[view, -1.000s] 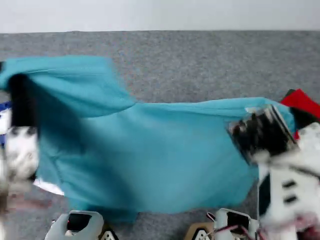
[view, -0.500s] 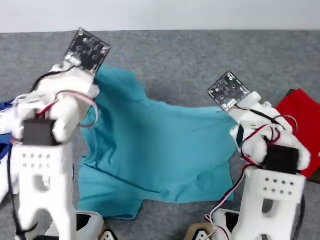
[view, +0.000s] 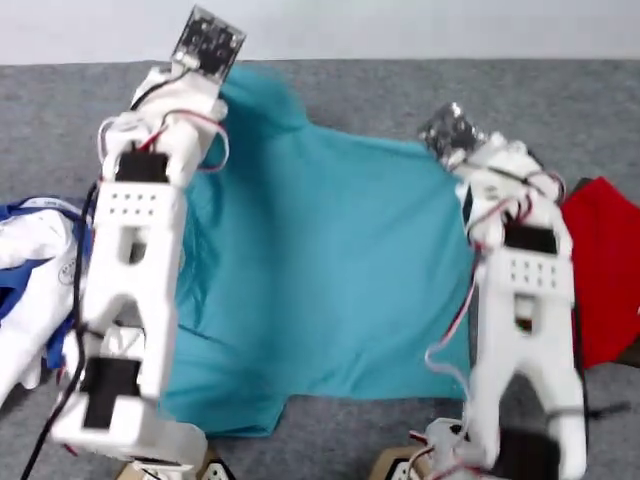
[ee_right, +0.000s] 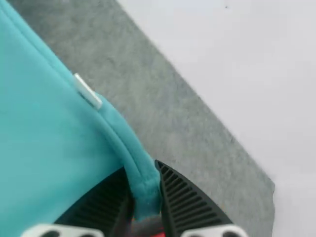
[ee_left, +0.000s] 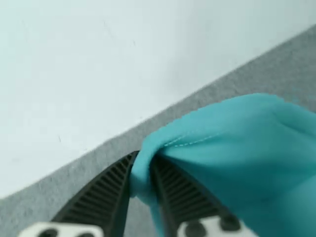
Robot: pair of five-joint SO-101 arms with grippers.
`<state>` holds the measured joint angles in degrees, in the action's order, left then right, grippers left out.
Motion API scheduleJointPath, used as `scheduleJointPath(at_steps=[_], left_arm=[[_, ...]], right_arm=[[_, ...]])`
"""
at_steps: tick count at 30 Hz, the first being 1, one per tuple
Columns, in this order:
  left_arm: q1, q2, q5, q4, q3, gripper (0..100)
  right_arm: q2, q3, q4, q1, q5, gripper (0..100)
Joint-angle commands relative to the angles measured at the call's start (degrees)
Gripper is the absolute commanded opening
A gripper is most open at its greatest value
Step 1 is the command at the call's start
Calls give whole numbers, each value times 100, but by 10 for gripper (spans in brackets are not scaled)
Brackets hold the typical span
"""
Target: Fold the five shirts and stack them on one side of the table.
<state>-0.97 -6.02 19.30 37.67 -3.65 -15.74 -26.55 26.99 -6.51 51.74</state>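
the teal shirt (view: 320, 270) lies spread over the middle of the grey table (view: 380, 100), mostly flat, with a sleeve poking out at its near left corner; its two far corners are lifted off the surface and pinched, one by each arm; the left gripper (ee_left: 142, 160) is closed down to a narrow gap on a bunched fold of the shirt's (ee_left: 237, 143) far left corner, close to the table's far edge where the white wall (view: 400, 30) begins; the right gripper (ee_right: 142, 173) is clamped the same way on the hem of the shirt (ee_right: 44, 143) at the far right corner, a small white tag (ee_right: 88, 91) sticking out of that hem a little way along; from above, the left arm (view: 140, 280) lies over the shirt's left edge and the right arm (view: 520, 300) over its right edge, so both edges are partly hidden; a red shirt (view: 600, 270) sits just beyond the right arm, partly covered by it; a white and blue shirt (view: 30, 270) is crumpled at the table's left edge, beside the left arm.
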Motion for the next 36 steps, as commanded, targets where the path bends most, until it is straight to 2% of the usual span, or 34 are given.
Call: scheduleJointPath(at_steps=[1, 6, 12, 16, 21, 30, 36], left_arm=[[-62, -659, -44, -158, -1200, 5], [-149, -1618, -35, -149, -2343, 5], [-202, -2312, -26, 97, -3204, 5], [-167, -2382, -26, 1143, -3600, 5], [-167, -2374, 35, 2945, -4004, 5], [0, -2391, 1442, 6171, -4259, 5], [-88, -1864, 1547, 6303, -3398, 5]], right_arm=[[910, 1451, -198, 48, -53, 9], [2237, 2998, -171, 127, -185, 9], [3213, 3974, -171, 242, -185, 9], [3248, 3991, 75, 259, -185, 9], [3108, 4009, 1446, 242, -176, 9], [2703, 4009, 3705, 251, -176, 9], [2501, 4009, 4910, 268, -176, 9]])
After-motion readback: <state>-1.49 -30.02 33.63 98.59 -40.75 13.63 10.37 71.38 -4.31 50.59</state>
